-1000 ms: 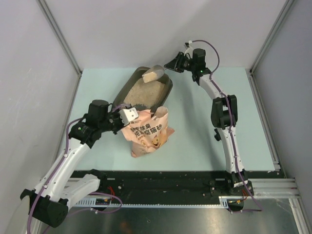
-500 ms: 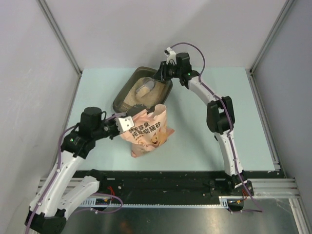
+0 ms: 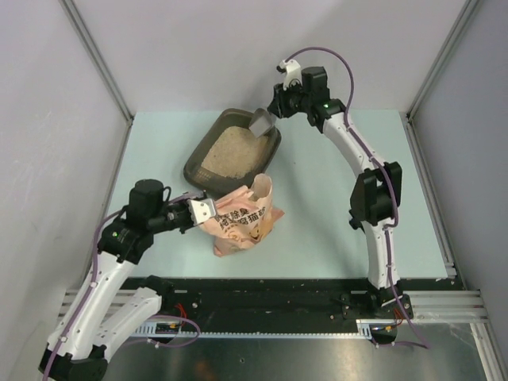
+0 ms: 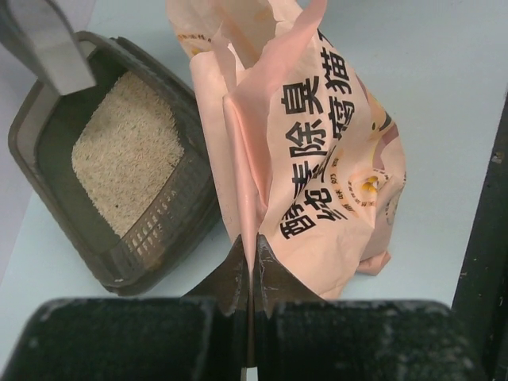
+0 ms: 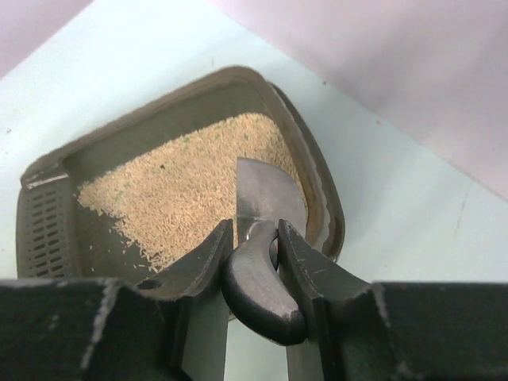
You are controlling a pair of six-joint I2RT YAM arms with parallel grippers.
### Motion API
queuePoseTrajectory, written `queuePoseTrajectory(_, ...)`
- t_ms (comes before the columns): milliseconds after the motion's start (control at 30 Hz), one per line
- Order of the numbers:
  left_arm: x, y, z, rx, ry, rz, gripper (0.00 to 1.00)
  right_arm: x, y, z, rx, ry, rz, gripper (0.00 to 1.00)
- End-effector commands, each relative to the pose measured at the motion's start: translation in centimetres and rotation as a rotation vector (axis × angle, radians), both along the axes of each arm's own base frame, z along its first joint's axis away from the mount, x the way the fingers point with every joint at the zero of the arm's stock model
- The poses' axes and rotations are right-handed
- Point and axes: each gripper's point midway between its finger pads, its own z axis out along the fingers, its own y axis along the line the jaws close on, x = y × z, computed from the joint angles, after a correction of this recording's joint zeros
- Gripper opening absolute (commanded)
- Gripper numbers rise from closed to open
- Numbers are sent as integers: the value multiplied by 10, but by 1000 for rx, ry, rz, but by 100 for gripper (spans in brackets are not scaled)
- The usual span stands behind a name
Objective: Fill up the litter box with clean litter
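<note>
Tipping a metal scoop point(image 5: 266, 190) over the box point(image 5: 46, 222), the right pincer point(image 5: 253, 232) clamps the scoop's dark handle between both fingers, the blade angled down and ahead of it. The litter point(image 5: 178, 190) lies just beyond and below this pincer, a pale heap across the middle of the box floor, with bare floor showing along the walls. Across the desk point(image 3: 317, 206), the left pincer point(image 4: 250, 266) is pressed together on a fold of the pink bag point(image 4: 333, 159), which stands upright straight ahead of it. The box sits ahead and to that pincer's left, close beside the bag.

The step in hand looks like emptying a scoopful, and the box appears only part filled. Doing it well likely means holding the blade inside the rim, since it hangs near the far corner, where stray grains could go over the edge onto the desk. A slow roll of the wrist should shed the load cleanly; whether any grains lie on the blade cannot be told from these views. Later loads would be better dropped over the bare floor near the grilled end than onto the heap. The left pincer's job seems to be holding the bag's mouth steady and open, so the scoop can go in without tipping the bag.
</note>
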Motion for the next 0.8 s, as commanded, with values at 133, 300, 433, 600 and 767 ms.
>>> queuePoseTrajectory(133,2,-17,17,-48,52,-65,0,-59,-13,145,102,-222,74,0)
queuePoseTrajectory(300,14,-19,39,-57,24,-44,0,-112,-28,192,95,-251,156,0)
queuePoseTrajectory(433,12,-20,44,-79,32,-39,44,-152,-38,192,121,-98,196,0)
queuePoseTrajectory(600,22,-25,34,-54,67,-50,67,-183,-38,183,99,-61,252,0)
queuePoseTrajectory(767,43,-28,26,-20,111,-28,66,-210,-38,183,63,-38,345,0)
